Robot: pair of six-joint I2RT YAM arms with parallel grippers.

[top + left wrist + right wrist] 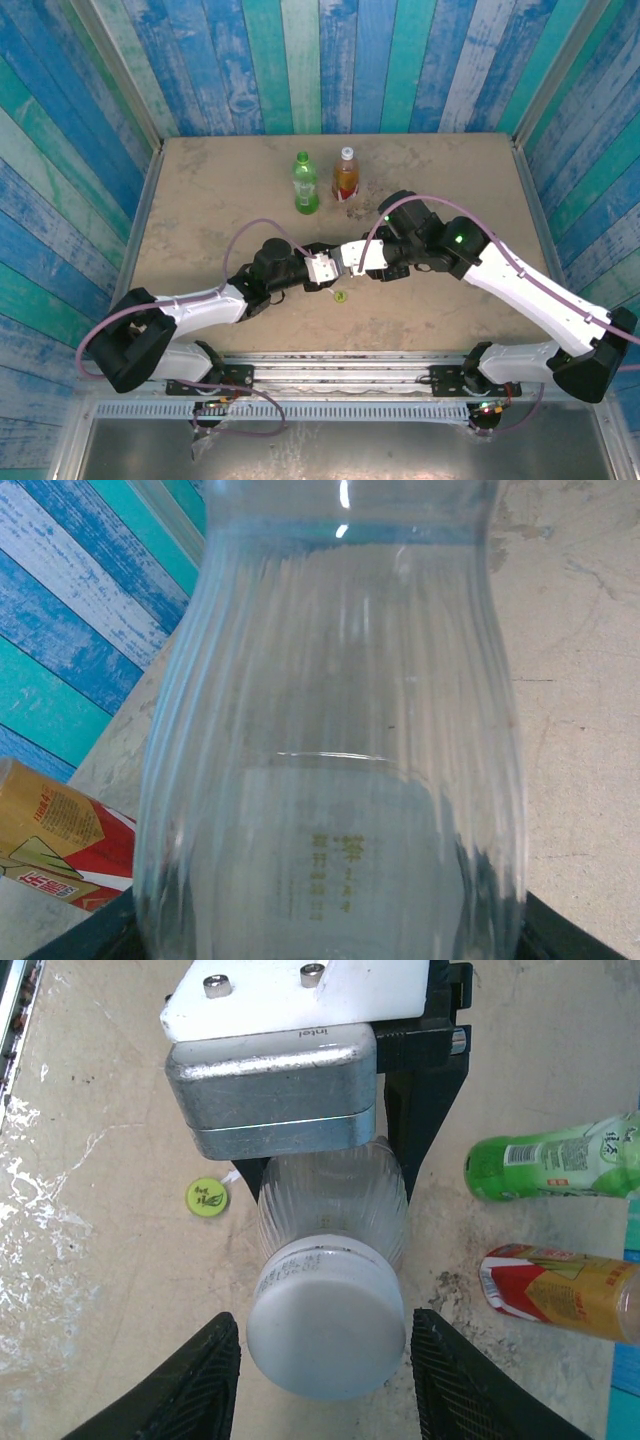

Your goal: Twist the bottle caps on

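Observation:
My left gripper (322,270) is shut on the body of the clear bottle (330,730) and holds it lying sideways above the table. A white cap (325,1330) sits on the bottle's neck and points at my right gripper (325,1385). That gripper is open, one finger on each side of the cap with a gap on both sides. The yellow-green cap (207,1198) lies loose on the table (200,200) just below the grippers, also in the top view (341,296). The green bottle (305,185) and the amber bottle (346,176) stand upright at the back; the amber one wears a white cap (347,153).
Blue and teal plank walls (80,150) close the table on three sides. The two standing bottles are close together just behind the grippers. Bare tabletop lies to the far left and far right.

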